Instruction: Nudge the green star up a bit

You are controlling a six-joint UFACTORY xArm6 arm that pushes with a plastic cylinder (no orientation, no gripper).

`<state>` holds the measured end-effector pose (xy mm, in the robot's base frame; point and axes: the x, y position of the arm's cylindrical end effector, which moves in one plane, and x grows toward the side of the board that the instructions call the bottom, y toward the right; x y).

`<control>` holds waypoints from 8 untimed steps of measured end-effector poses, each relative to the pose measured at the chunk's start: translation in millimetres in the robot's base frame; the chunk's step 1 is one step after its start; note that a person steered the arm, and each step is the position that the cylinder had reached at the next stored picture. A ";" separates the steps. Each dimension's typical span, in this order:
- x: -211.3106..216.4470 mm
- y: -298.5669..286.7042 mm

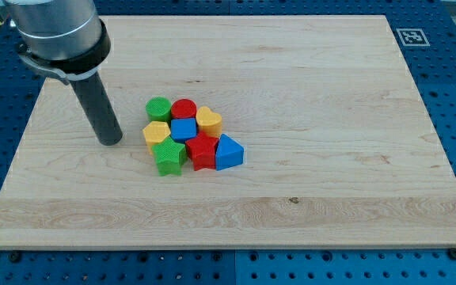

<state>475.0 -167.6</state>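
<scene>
The green star (pixel 169 156) sits at the lower left of a tight cluster of blocks near the board's middle. Touching it are a yellow hexagon (pixel 156 133) above and a red star (pixel 203 151) to its right. My tip (pixel 110 141) rests on the board to the left of the cluster, about level with the yellow hexagon and up-left of the green star, apart from all blocks.
The cluster also holds a green cylinder (pixel 158 108), a red cylinder (pixel 184 110), a yellow heart (pixel 208 120), a blue cube (pixel 184 129) and a blue triangle (pixel 228 152). The wooden board (pixel 331 158) lies on a blue perforated table with a marker tag (pixel 411 36).
</scene>
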 end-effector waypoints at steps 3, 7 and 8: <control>10.8 7.2; 85.7 32.7; 67.5 47.6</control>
<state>542.5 -120.0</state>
